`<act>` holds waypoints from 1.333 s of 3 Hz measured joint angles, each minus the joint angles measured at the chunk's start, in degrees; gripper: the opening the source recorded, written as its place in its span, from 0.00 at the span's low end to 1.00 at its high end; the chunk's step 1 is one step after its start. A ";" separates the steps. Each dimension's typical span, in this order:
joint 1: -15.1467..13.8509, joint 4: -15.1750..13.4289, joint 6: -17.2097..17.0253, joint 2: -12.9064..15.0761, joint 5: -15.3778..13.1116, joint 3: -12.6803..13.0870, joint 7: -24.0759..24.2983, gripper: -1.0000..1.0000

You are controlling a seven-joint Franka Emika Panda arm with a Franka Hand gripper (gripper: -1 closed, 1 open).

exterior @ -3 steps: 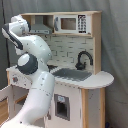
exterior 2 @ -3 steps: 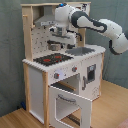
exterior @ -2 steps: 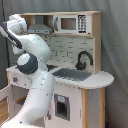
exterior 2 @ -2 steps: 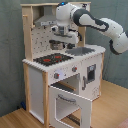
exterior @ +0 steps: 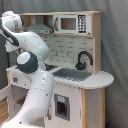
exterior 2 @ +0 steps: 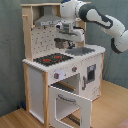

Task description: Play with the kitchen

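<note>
One kitchen (exterior 2: 60, 70), tall, white and light wood, seen in both exterior views; set on a wooden floor (exterior 2: 15, 119) against a grey-green wall (exterior 2: 10, 50). One white arm (exterior 2: 102, 20), in the second exterior view reaching in from the second exterior view's right across the top of the kitchen; in the first exterior view filling the first exterior view's left and hiding the stove side of the counter. One oven door (exterior 2: 70, 102), standing upright and swung open sideways, shown whole only in the second exterior view. One stovetop (exterior 2: 52, 58), black with red rings, also only in the second exterior view. One microwave (exterior: 71, 23) on the upper shelf, clear only in the first exterior view, on the first exterior view's right of the hood (exterior: 44, 27). One grey sink (exterior: 71, 75) in the counter, in both exterior views, with one black faucet (exterior: 83, 59) arched behind it. Two knobs (exterior 2: 65, 73) visible on the front panel above the oven opening, both clear only in the second exterior view. One gripper (exterior 2: 69, 42), in the second exterior view hanging under the hood, above the counter between stovetop and sink, apart from the surface. Fingers: cannot tell how far apart, nor whether anything is held.
</note>
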 joint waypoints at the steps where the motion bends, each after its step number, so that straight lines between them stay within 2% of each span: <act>1: -0.07 -1.14 -3.88 -1.89 -0.02 1.60 3.81 0.00; 2: -1.20 -3.74 -7.13 -4.57 -0.03 1.68 6.57 0.00; 3: -4.67 -7.27 -9.39 -5.90 -0.03 2.41 8.27 0.00; 4: -8.99 -11.31 -10.37 -5.99 0.08 5.18 10.23 0.00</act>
